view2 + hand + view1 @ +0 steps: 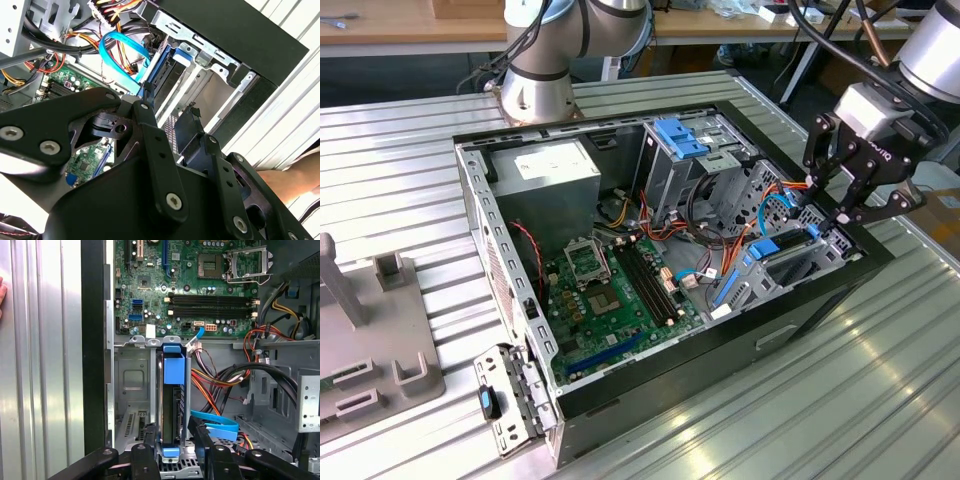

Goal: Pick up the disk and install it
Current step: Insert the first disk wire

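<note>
disk [172,405] on edge in the drive bay [131,390], gripper [850,205] unclenched above it

at nine o'clock of the exterior view, a grey fixture [360,340] on the ribbed metal table [840,400]. near twelve o'clock, a little toward the exterior view's left, the arm's base [535,75]. in the middle, an open computer case [740,345].

inside the case, left to right: power supply [555,170] at eleven o'clock, motherboard [610,290] at seven o'clock, light blue ribbed bracket [680,135] at one o'clock, drive bay at four o'clock.

disk upright on its edge in that bay, grey metal body edged by a bright blue frame, blue tab on the end toward the motherboard in the first wrist view. blue flat cable [215,422] just beside the bay, looping among orange and black wires.

at three o'clock of the exterior view, gripper just over the bay corner of the case. black fingers [149,440] spread, one on each side of the disk's near end in both wrist views, jaws apart and wider than the disk's thickness, nothing clamped.

beyond the case's black wall in the second wrist view, a bare part of a person's arm [295,175] beside the table.
</note>
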Robot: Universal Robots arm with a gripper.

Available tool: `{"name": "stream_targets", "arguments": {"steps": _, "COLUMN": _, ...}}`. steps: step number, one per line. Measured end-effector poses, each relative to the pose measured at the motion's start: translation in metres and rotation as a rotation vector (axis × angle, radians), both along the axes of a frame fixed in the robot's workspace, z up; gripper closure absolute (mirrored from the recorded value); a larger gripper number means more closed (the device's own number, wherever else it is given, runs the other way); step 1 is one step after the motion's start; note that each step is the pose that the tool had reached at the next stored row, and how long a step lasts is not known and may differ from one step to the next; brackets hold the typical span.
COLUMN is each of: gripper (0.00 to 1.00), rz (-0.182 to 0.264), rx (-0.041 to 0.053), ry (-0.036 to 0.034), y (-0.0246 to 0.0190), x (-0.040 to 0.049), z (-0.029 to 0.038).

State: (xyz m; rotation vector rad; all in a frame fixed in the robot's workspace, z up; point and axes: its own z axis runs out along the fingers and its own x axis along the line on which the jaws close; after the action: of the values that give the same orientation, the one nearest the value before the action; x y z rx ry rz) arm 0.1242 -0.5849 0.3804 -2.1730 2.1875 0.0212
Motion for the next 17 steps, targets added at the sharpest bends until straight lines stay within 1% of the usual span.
{"name": "stream_targets", "arguments": {"steps": 3, "gripper": 0.56, "rz": 0.0, "rx": 0.0, "ry": 0.0, "y": 0.0003, "x": 0.0003, "z": 0.0}}
{"name": "stream_targets", "arguments": {"steps": 5, "gripper": 0.56, "rz": 0.0, "rx": 0.0, "ry": 0.0, "y": 0.0028, "x": 0.0003, "z": 0.0}}
{"name": "stream_targets", "arguments": {"steps": 10, "gripper": 0.56, "rz": 0.0, "rx": 0.0, "ry": 0.0, "y": 0.003, "x": 0.0006, "z": 0.0}}
{"name": "stream_targets", "arguments": {"steps": 12, "gripper": 0.56, "rz": 0.0, "rx": -0.0001, "ry": 0.0, "y": 0.0031, "x": 0.0032, "z": 0.0}}
{"name": "stream_targets", "arguments": {"steps": 16, "gripper": 0.56, "rz": 0.0, "rx": -0.0001, "ry": 0.0005, "y": 0.0036, "x": 0.0151, "z": 0.0001}}
{"name": "stream_targets", "arguments": {"steps": 17, "gripper": 0.56, "rz": 0.0, "rx": -0.0001, "ry": 0.0005, "y": 0.0036, "x": 0.0151, "z": 0.0001}}
